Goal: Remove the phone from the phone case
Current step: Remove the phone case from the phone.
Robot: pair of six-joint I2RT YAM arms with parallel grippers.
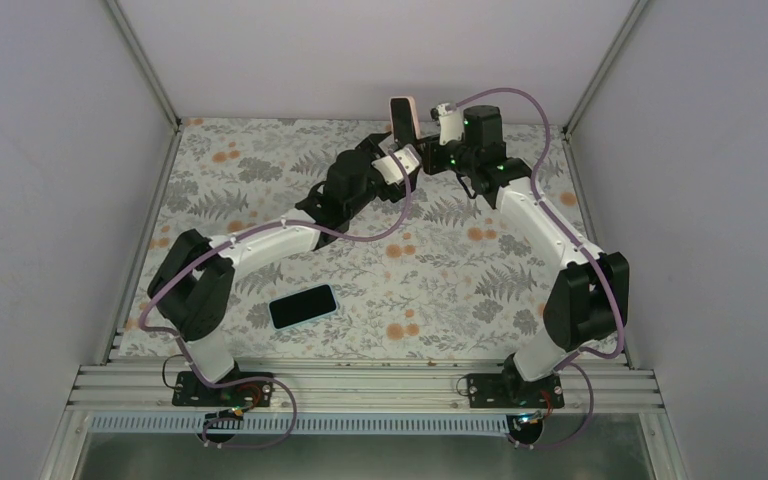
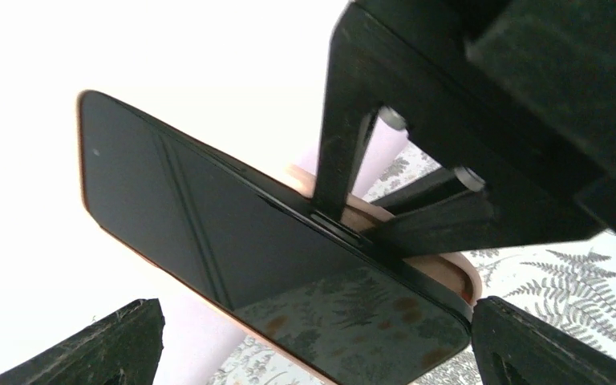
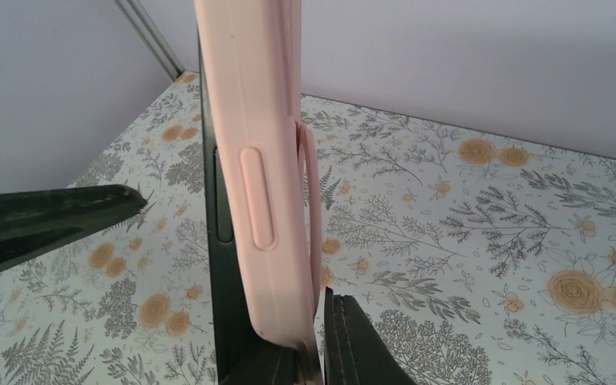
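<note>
A lab test booth: plain white walls (image 1: 40, 150), bare aluminium frame rails (image 1: 360, 385) along the edges, a flowered cloth (image 1: 440, 290) spread flat inside.

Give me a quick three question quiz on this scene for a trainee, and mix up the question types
1. True or false: the left gripper is open.
2. What clamps the pink-cased phone held up in the air? A the left gripper, B the right gripper, C neither.
3. Fill in: the second phone lies flat on the ____.

Key: 1 true. 2 B. 3 table.
</note>
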